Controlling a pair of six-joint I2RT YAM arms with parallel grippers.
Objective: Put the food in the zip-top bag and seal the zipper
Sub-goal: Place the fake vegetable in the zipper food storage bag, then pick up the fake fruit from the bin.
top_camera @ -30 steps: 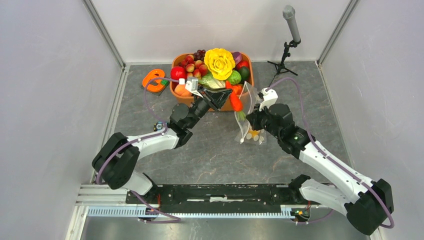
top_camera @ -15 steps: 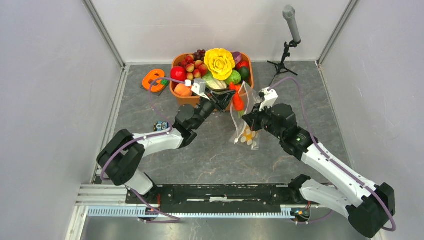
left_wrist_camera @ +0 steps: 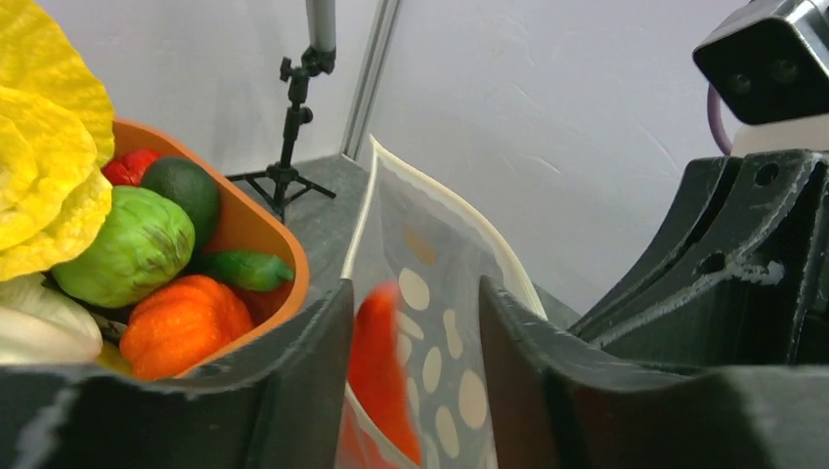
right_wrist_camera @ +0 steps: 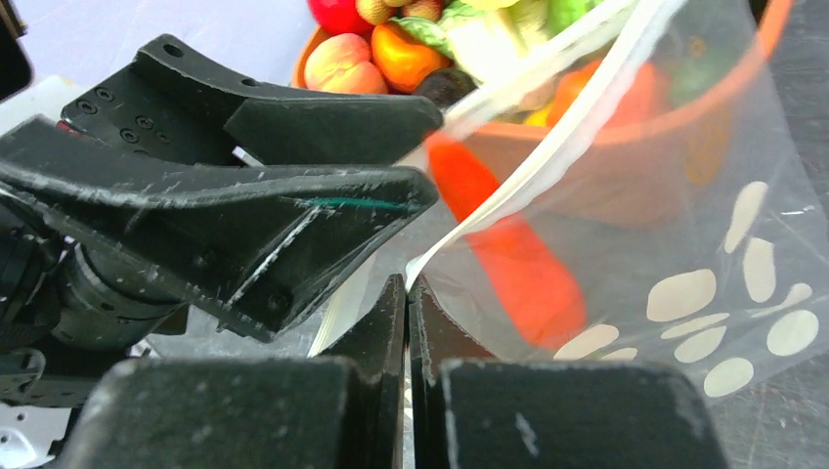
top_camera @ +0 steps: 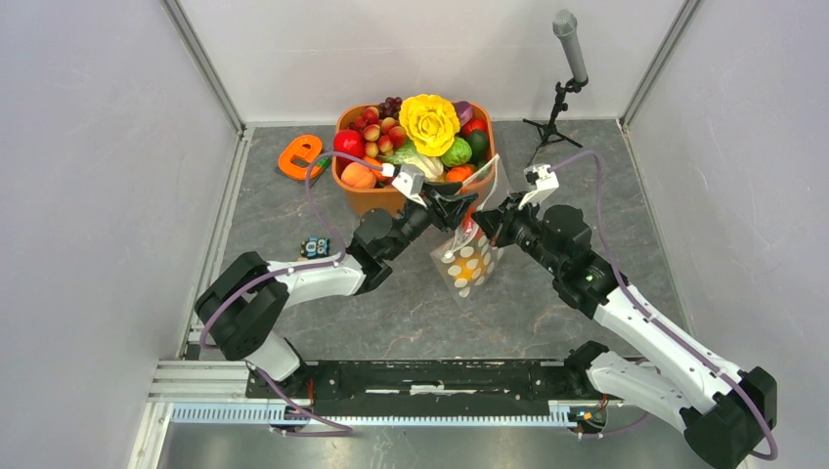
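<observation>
The zip-top bag is clear with white dots and hangs just in front of the orange tub. My right gripper is shut on the bag's mouth edge, pinching the whitish zipper. My left gripper hovers over the bag's mouth with its jaws apart. An orange-red carrot-like piece of food shows blurred between the left fingers and inside the bag's mouth. The rest of the food lies heaped in the tub.
A big yellow leafy toy tops the tub's heap. A microphone on a small tripod stands at the back right. An orange plastic object lies left of the tub, and a small blue gadget sits beside the left arm.
The left gripper carried the orange-red piece rightwards over the bag's mouth and is opening, and the piece is now passing into the bag. The right gripper shifted the bag a little.
</observation>
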